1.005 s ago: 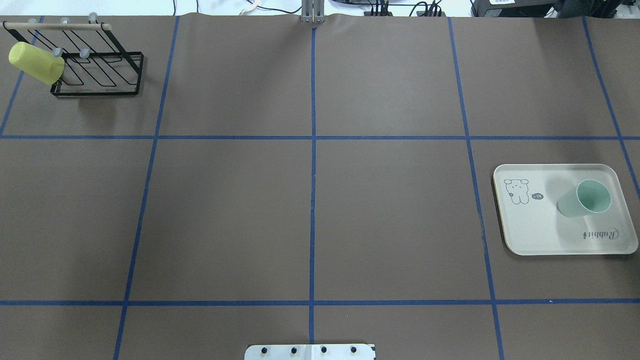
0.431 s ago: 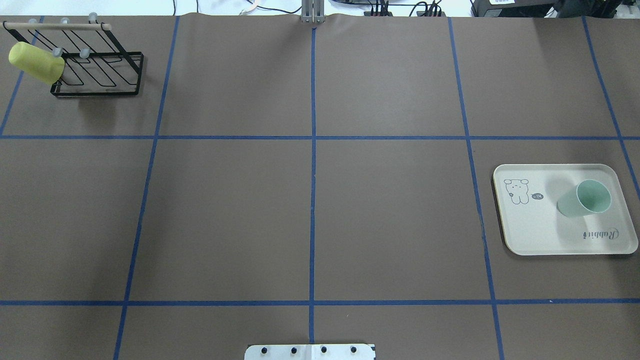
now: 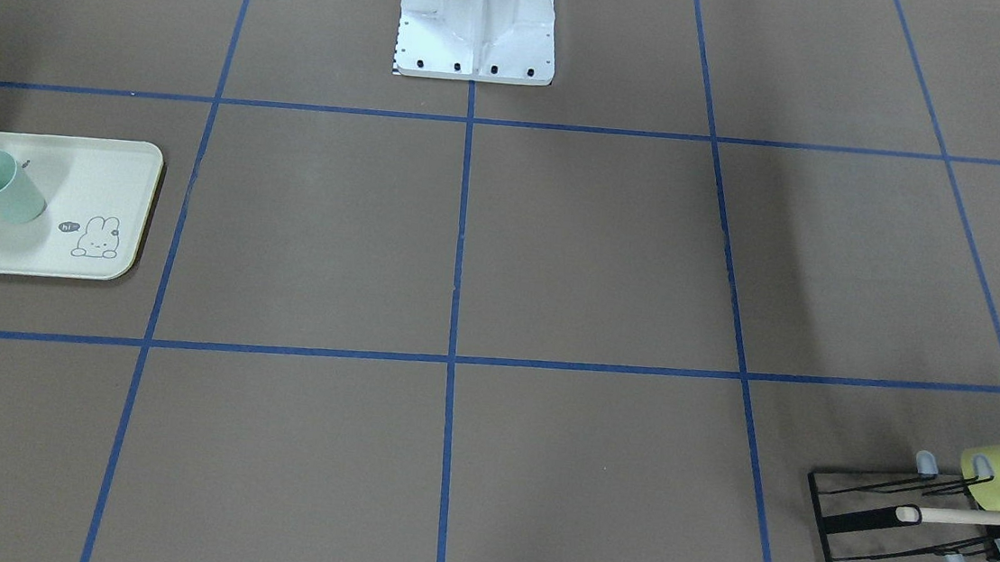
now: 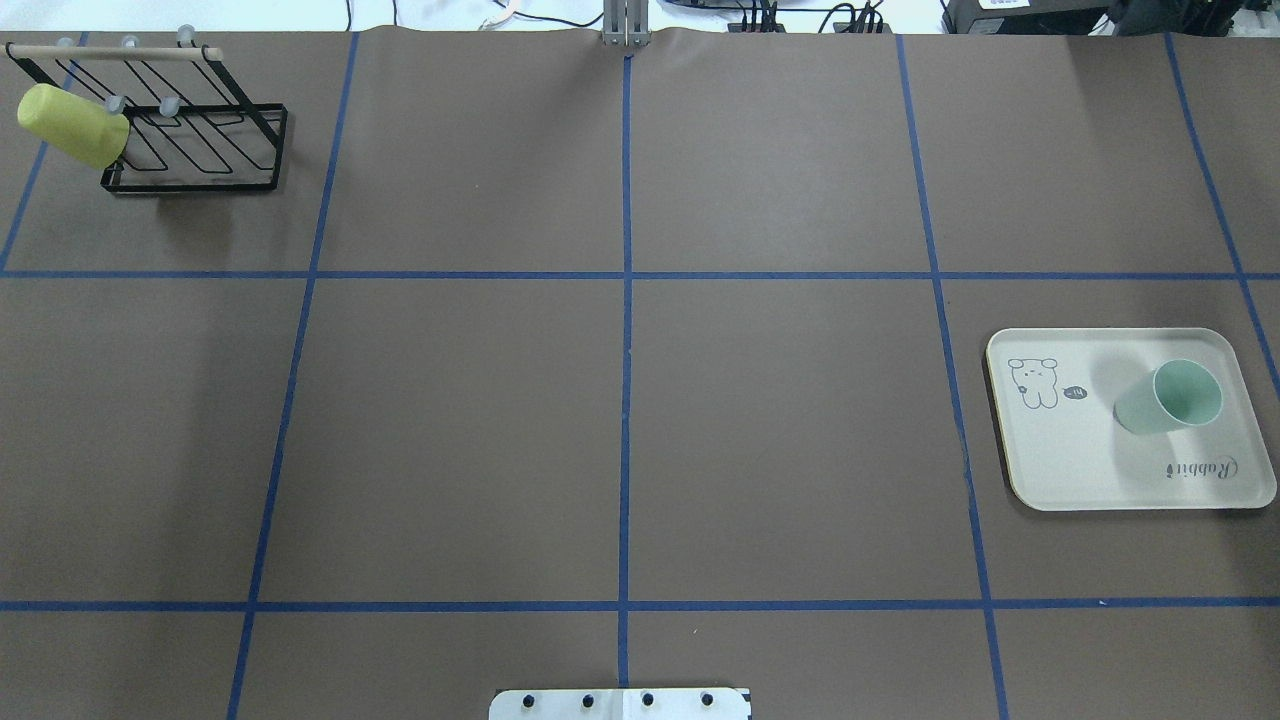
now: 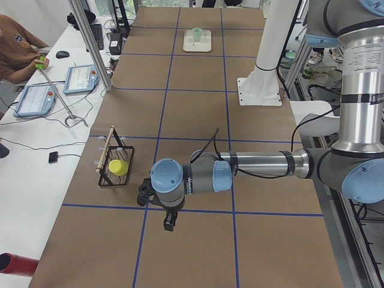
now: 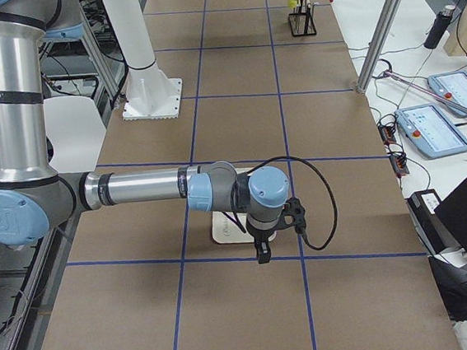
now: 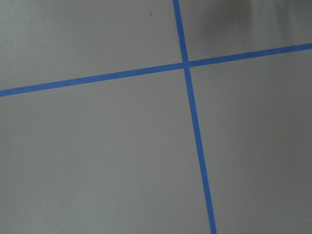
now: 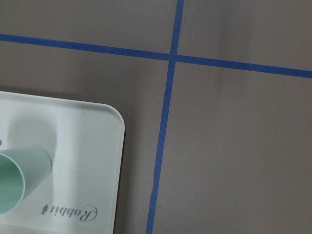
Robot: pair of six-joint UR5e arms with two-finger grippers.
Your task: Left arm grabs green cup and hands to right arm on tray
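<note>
Firstly, far left: black wire rack (image 4: 195, 140) holding a yellow-green cup (image 4: 70, 125) upside down. Far right, standing mouth-up on the cream round-cornered tray (image 4: 1060, 470): smooth matte mint green cup (image 4: 1165, 400), tapered, handleless. Cannot tell finger state of left gripper (image 5: 170, 223) or right gripper (image 6: 263, 253).

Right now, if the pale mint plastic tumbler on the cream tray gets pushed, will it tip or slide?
The pale mint plastic tumbler stands upright on its narrower base, so a high push would probably tip it. It looks empty, likely light. On the smooth cream tray a low push may slide it.
</note>
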